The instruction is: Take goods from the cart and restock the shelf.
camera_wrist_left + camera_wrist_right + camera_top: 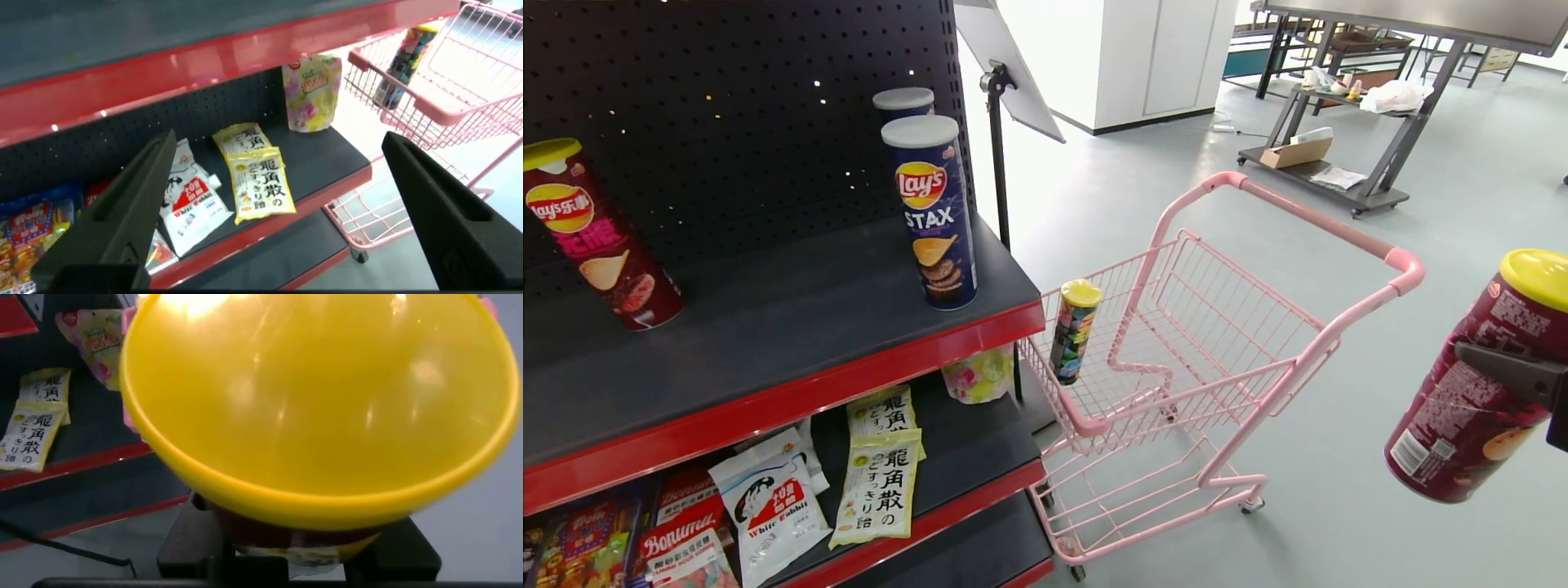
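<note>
At the right edge of the head view my right gripper (1507, 374) is shut on a dark red chip can (1470, 392) with a yellow lid (319, 400), held tilted in the air to the right of the pink cart (1339, 327). One small can (1074, 331) with a yellow lid leans in the cart's corner nearest the shelf. The black top shelf (768, 327) carries a matching dark red can (605, 245) at the left and two blue cans (935, 212) at the right. My left gripper (278, 229) is open with nothing in it, low in front of the lower shelf (327, 163).
Snack bags (878, 474) lie on the lower shelf, and a pale pouch (312, 91) stands at its end by the cart. A thin black stand (1001, 163) with a white panel rises between shelf and cart. A wheeled table (1339, 122) stands far back. Bare floor surrounds the cart.
</note>
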